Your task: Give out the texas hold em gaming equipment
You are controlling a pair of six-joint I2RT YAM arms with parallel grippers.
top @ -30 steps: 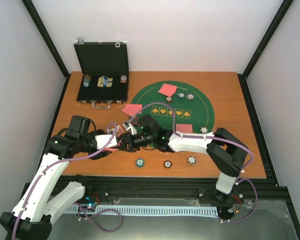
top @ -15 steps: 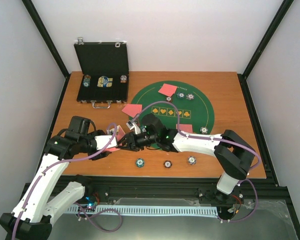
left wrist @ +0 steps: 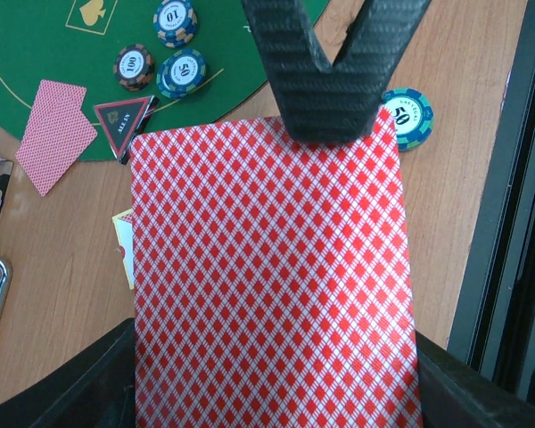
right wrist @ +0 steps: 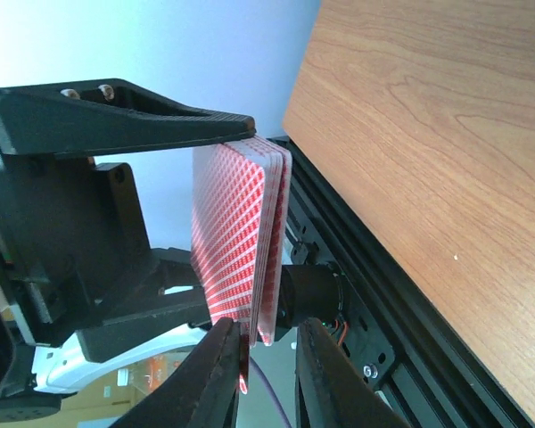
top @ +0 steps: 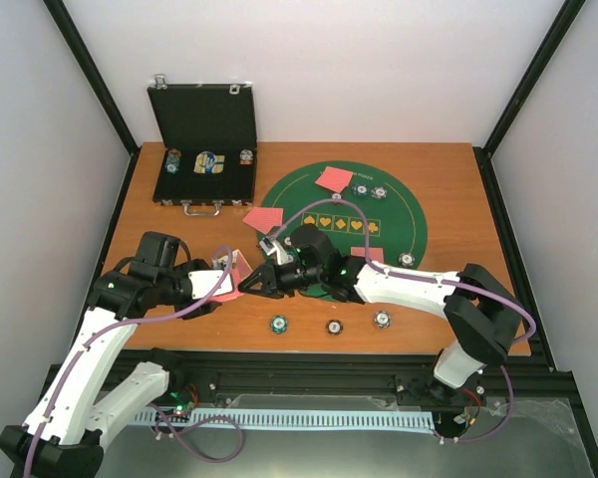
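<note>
The right gripper is reaching left with its jaws standing only a narrow gap apart, straddling the end of the deck of red-backed cards that is facing it. One finger is lying against the top card's back, but I cannot tell whether the pads are already pinching that card. The left gripper is pressing together on the deck's other end, holding it off the table near the front left. The deck's long axis is pointing straight at the right gripper, so in my judgement a card should be slid off rightward along it, the right arm doing the pulling while the left is only bracing. Farther right, poker chips are sitting along the near edge. Dealt cards are lying on the green felt mat, and the triangle marker is sitting at its rim.
</note>
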